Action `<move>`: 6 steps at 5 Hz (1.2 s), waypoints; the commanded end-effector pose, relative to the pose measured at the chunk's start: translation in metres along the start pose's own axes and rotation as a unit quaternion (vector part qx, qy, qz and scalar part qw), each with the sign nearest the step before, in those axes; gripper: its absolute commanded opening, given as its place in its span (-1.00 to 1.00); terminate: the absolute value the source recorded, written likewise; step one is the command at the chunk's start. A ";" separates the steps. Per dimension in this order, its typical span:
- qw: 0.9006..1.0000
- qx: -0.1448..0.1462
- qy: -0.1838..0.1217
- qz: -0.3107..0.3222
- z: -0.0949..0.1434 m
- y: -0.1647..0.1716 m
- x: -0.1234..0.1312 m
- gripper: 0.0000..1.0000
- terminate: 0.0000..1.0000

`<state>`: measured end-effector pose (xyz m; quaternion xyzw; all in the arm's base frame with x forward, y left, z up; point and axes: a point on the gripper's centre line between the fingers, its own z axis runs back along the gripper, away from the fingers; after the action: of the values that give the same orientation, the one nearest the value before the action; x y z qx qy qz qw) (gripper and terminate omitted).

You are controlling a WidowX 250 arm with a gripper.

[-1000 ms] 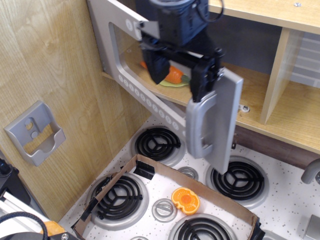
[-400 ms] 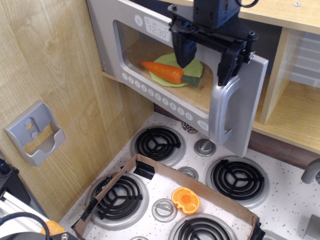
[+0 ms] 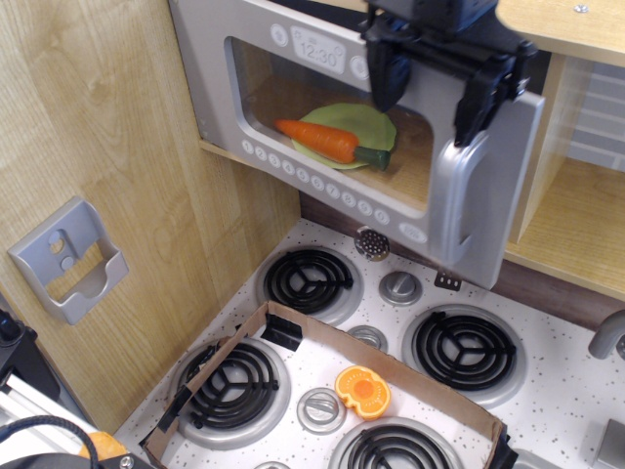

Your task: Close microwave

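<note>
Gripping nothing, my gripper (image 3: 438, 93) is spread wide, its two black fingers (image 3: 388, 78) straddling the top right part of the microwave (image 3: 342, 137) door, just above the silver loop handle (image 3: 457, 210). That microwave sits up over the back edge of the counter (image 3: 547, 391), against the wooden wall (image 3: 98, 147) on the left, its grey door swung nearly shut with the handle edge still standing out a little. Through the clear window I see a carrot (image 3: 317, 140) lying on a green plate (image 3: 366, 122), and down on the counter an orange round piece (image 3: 362, 391) rests inside a cardboard frame (image 3: 391, 366) among the burners (image 3: 308, 280).
</note>
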<state>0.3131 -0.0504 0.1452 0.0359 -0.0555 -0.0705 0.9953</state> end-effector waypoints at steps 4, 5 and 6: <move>0.999 0.000 -0.038 -0.012 0.023 -0.015 0.037 1.00 -1.00; 0.999 0.000 -0.043 -0.005 0.022 -0.016 0.033 1.00 -1.00; 0.999 0.002 -0.043 -0.008 0.025 -0.018 0.036 1.00 -1.00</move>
<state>0.3421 -0.0683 0.1503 0.0399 -0.0654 -0.0786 0.9940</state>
